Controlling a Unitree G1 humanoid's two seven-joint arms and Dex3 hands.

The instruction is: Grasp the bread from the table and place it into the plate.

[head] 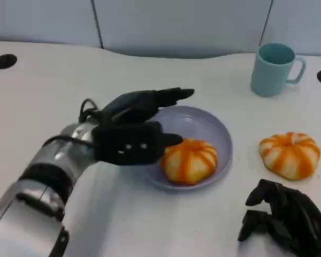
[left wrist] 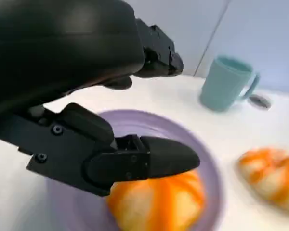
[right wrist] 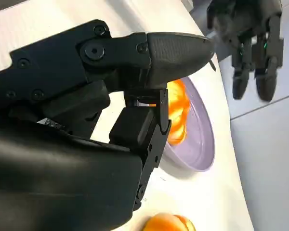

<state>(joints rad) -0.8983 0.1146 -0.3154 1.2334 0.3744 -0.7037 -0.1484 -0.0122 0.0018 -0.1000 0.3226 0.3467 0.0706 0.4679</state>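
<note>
Two orange-striped breads are in play: one bread (head: 189, 160) already lies in the lilac plate (head: 216, 131), on its near side, and a second bread (head: 290, 154) sits on the bare tabletop toward the right edge, well apart from the plate's rim. The left hand (head: 136, 126) hovers over the plate's left side with fingers spread and nothing in them; its thumb lies close beside the plated bread, though whether it touches I cannot tell. By my reading, one placement is finished and this hand is at the release or withdrawal stage.

The right hand (head: 286, 217) rests low near the table's front right corner, just in front of the second bread, fingers curled inward and holding nothing.

If that loaf goes next, the move calls for a spread hand lowered over it, a soft enclosing hold, and a carry left to the plate's free far side.

A pale blue mug (head: 274, 68) stands near the far right edge, clear of that path. The left hand over the plate is the likelier obstruction.
</note>
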